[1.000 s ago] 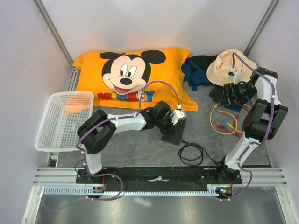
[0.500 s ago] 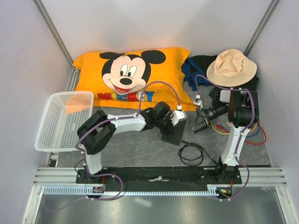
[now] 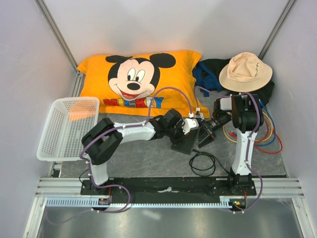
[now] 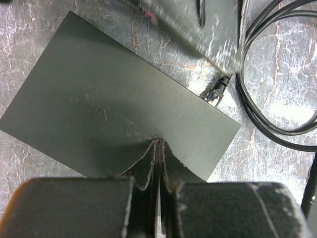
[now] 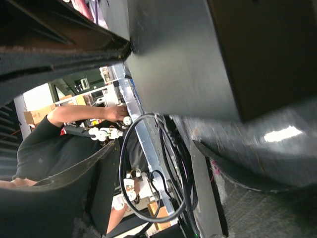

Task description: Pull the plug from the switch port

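Only left wrist shows plug [image 4: 216, 91] clearly; left hand [image 4: 157, 144] closed atop switch [image 4: 109, 106], right hand [image 3: 203, 134] spread.

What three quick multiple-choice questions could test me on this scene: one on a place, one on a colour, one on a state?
1. Where does the white basket sit in the overhead view?
A. on the left side
B. on the far right
C. at the middle of the back wall

2. What is the main colour of the pillow?
A. blue
B. orange
C. green

3. How is the left gripper standing?
A. wide open in the air
B. closed round a cable
C. shut, with its tips on the switch

Answers:
1 A: the basket lies by the left wall.
2 B: the pillow's fabric is orange around the cartoon mouse.
3 C: the left wrist view shows both fingers pressed together on the flat black top.
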### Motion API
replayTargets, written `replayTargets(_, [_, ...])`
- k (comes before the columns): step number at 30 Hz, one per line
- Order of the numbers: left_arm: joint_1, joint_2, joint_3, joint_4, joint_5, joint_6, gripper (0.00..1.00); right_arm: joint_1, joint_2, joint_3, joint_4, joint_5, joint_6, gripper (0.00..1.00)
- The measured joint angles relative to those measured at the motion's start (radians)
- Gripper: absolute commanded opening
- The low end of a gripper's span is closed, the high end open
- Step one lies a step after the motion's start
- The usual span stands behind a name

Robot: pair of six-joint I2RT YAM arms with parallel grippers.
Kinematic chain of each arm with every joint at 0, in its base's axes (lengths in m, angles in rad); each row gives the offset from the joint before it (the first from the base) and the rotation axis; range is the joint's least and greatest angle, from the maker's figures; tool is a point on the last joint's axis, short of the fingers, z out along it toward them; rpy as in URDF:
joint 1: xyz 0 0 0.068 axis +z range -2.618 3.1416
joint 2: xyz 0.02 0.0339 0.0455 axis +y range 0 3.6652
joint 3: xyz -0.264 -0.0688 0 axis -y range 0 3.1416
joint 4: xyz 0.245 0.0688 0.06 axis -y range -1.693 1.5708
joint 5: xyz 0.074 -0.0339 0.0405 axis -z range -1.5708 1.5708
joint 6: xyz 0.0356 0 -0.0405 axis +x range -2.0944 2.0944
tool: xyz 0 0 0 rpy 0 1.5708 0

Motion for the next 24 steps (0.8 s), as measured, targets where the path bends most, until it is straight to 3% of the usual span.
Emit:
replayTargets(5, [-0.004,-0.001,0.0,-0.001,-0.008,0.006,0.02,0.036,0.0,0.0,0.039,-0.022,0.05,0.61])
replayTargets(15, [-0.004,-0.002,0.0,-0.001,-0.008,0.006,0.02,0.058,-0.15,-0.134,0.294,-0.013,0.303,0.63])
replayTargets(24, [-0.004,-0.002,0.0,-0.002,-0.01,0.006,0.02,0.075,-0.114,-0.134,0.322,-0.051,0.365,0.53])
